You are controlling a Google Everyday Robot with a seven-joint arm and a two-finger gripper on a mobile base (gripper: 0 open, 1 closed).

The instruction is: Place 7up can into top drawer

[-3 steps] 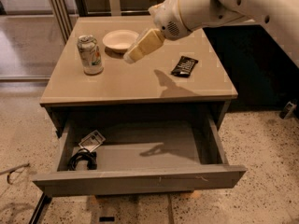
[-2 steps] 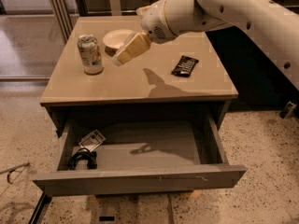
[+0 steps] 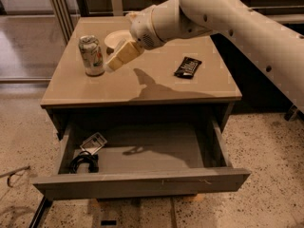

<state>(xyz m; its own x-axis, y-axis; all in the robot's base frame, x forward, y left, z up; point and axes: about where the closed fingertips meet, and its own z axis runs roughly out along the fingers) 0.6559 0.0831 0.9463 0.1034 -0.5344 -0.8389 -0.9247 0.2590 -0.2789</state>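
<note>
The 7up can (image 3: 91, 55) stands upright on the left part of the tan cabinet top (image 3: 142, 82), silver with green and red marks. My gripper (image 3: 115, 61) hangs just right of the can, its tan fingers pointing down-left toward it, close beside it and holding nothing. The top drawer (image 3: 137, 182) is pulled open below the cabinet top, grey and wide, with its front panel toward the camera.
A white bowl (image 3: 115, 38) sits at the back of the top, partly behind my wrist. A black wrapped bar (image 3: 187, 67) lies on the right. In the drawer's left corner lie a small packet (image 3: 93, 143) and a black coiled cable (image 3: 84, 162).
My arm has swung left across the cabinet top, bringing the gripper from above the middle to just beside the can. The can has not moved.
</note>
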